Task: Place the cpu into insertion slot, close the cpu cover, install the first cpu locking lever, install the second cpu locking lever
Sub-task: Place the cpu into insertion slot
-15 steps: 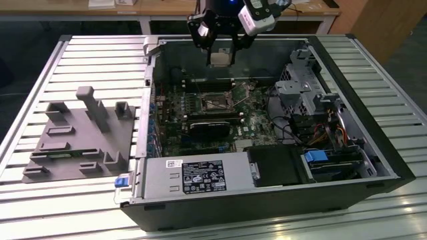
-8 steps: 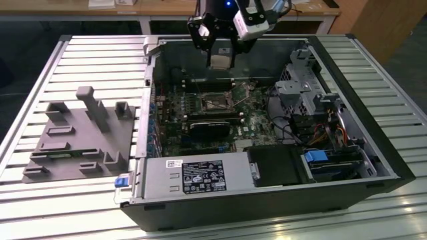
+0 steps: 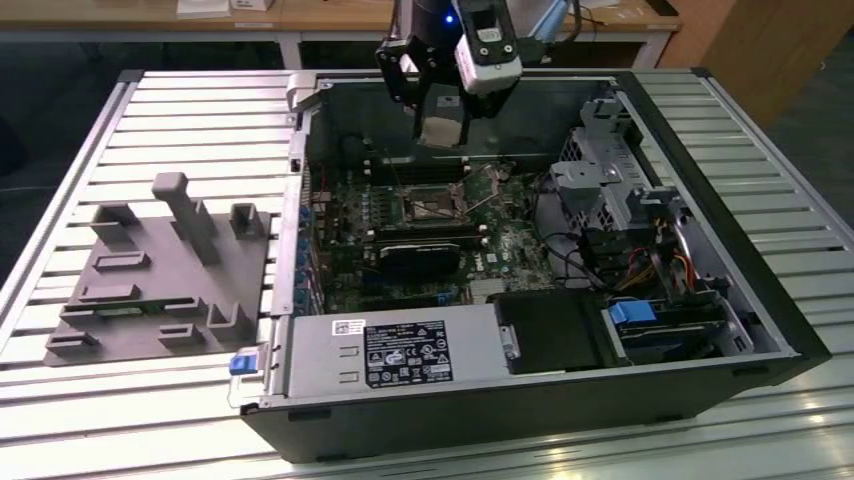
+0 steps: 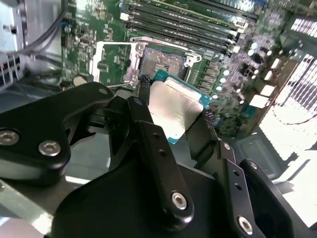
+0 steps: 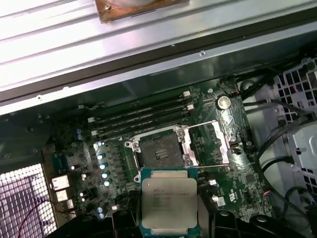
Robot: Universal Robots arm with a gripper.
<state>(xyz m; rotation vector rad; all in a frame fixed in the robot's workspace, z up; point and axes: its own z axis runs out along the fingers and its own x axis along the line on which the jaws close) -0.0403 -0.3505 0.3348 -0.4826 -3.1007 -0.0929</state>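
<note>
My gripper hangs over the open computer case, above the green board. In both wrist views it is shut on the cpu, a flat square chip with a dull silver top, held by its edges between two black fingers. Past the chip lies the insertion slot, a square black socket with a dark centre and nothing in it. The cpu cover, a silver frame plate, is swung open beside the socket. The chip is above the socket and apart from it.
Long black memory slots run beside the socket. A black block, a power supply and a drive cage with cables crowd the case. A grey parts fixture lies on the slatted table at the exterior view's left.
</note>
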